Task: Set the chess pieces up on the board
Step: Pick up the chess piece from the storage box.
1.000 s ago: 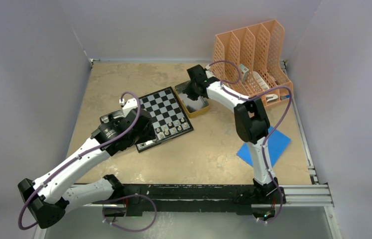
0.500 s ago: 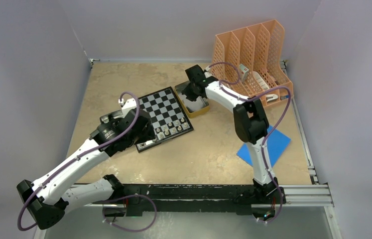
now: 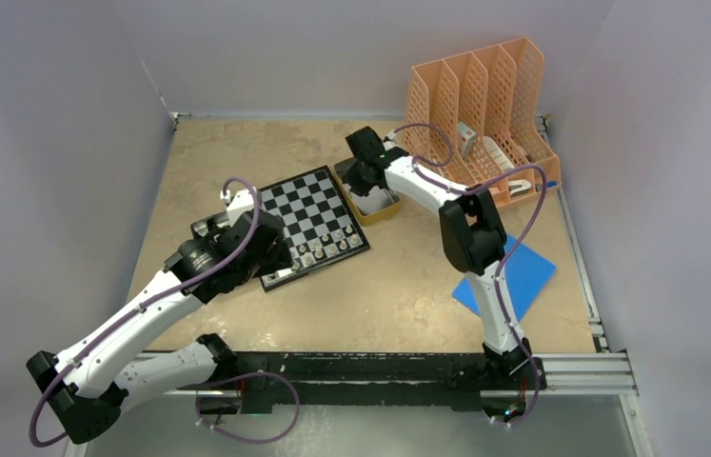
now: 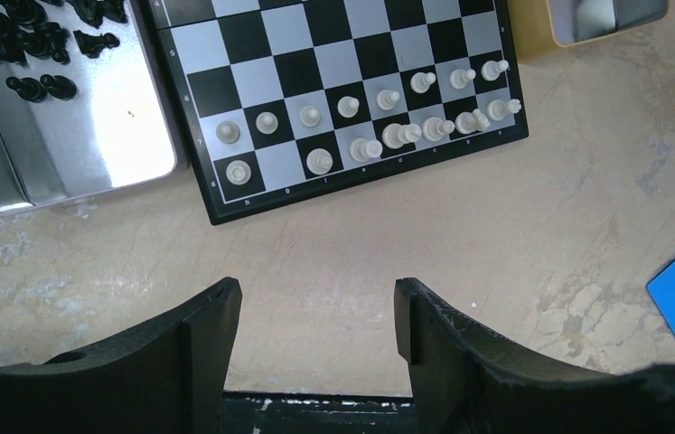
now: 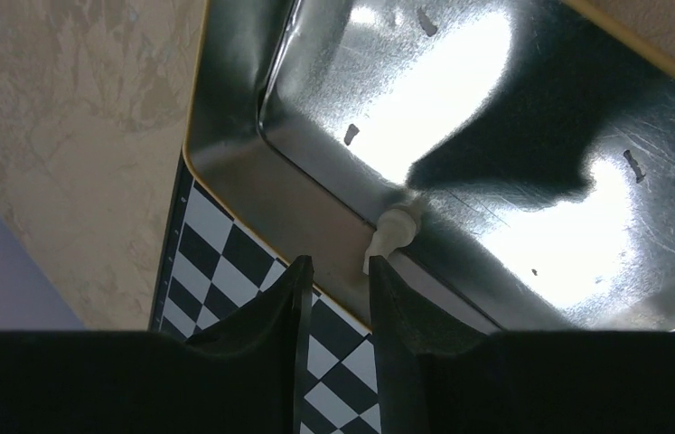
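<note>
Currently the board (image 4: 333, 54) lies flat on the table (image 4: 360, 244), with black and white checks inside a thin dark border. Pale chess pieces (image 4: 389, 99) stand on the two rows nearest the left wrist camera: eight in the inner row and seven in the edge row. One edge square, second from the left in that view, is bare. Black chess pieces (image 4: 40, 88) sit loose in a silver tray (image 4: 126, 136) just beside the board. The left gripper (image 4: 315, 334) hangs above bare table near the board's edge, jaws wide apart and holding nothing.

The right wrist view shows the inside of the gold-rimmed tray (image 5: 514, 181), where a single pale piece (image 5: 392, 228) rests against the inner wall. The right gripper (image 5: 333, 303) has its jaws at a narrow gap. The piece lies just beyond the fingertips, not between them. The top view shows the orange file rack (image 3: 484, 105) at the far right.
</note>
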Controlling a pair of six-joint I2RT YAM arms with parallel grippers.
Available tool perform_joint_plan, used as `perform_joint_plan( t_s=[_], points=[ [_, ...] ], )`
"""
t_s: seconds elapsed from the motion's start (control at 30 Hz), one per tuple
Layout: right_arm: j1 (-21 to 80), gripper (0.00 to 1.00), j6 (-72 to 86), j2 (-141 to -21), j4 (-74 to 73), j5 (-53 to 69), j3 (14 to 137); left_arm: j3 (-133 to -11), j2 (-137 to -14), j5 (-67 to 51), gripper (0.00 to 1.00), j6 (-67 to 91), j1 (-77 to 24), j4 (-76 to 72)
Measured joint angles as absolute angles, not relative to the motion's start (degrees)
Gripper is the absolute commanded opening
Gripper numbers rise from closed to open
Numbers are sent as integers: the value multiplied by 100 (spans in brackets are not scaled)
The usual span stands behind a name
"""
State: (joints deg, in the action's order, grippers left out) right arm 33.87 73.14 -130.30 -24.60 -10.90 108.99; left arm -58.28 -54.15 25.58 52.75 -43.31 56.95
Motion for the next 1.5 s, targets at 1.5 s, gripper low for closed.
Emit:
perform_joint_plan(
  t_s=[1.5],
  points=[
    [3387,10,7594,-13253,-2150,-1074,10694,-5704,-5262,2644,65,4840,-4331,5739]
  ],
)
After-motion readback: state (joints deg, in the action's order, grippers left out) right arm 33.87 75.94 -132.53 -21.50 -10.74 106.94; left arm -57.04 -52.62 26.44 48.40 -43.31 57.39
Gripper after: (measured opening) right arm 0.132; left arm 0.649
